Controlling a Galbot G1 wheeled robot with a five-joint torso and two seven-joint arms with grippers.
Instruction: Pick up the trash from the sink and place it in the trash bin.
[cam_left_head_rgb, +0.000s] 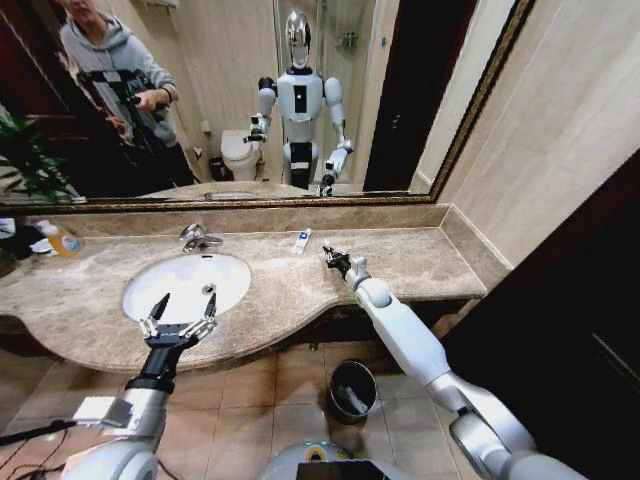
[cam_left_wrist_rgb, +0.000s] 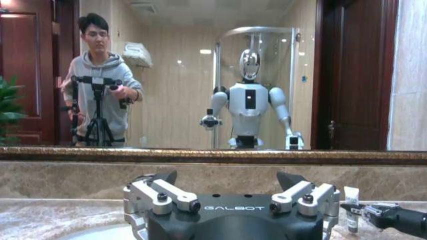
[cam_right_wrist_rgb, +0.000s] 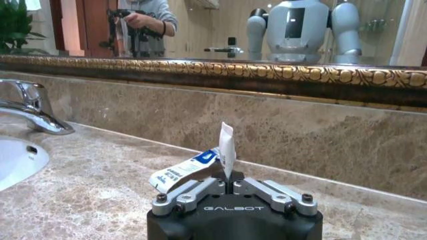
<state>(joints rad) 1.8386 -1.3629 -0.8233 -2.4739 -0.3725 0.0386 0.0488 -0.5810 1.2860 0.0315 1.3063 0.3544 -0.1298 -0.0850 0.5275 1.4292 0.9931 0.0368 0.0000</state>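
- The right tool (cam_right_wrist_rgb: 230, 186) is pinched shut on a small white packet (cam_right_wrist_rgb: 193, 169) over the bench (cam_left_head_rgb: 420, 262).
- The left tool (cam_left_head_rgb: 179, 318) hangs wide open, empty, above the sink (cam_left_head_rgb: 185, 285).
- Next job, I think: carry it to the trash bin (cam_left_head_rgb: 352, 389) on the floor.

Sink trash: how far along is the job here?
The sink basin looks empty, and something pale lies in the trash bin, so most seems done. In hand: the right claw is shut on a small white packet beside the white-blue tube on the countertop. The left claw hovers open over the basin's front. Left: binning that packet.
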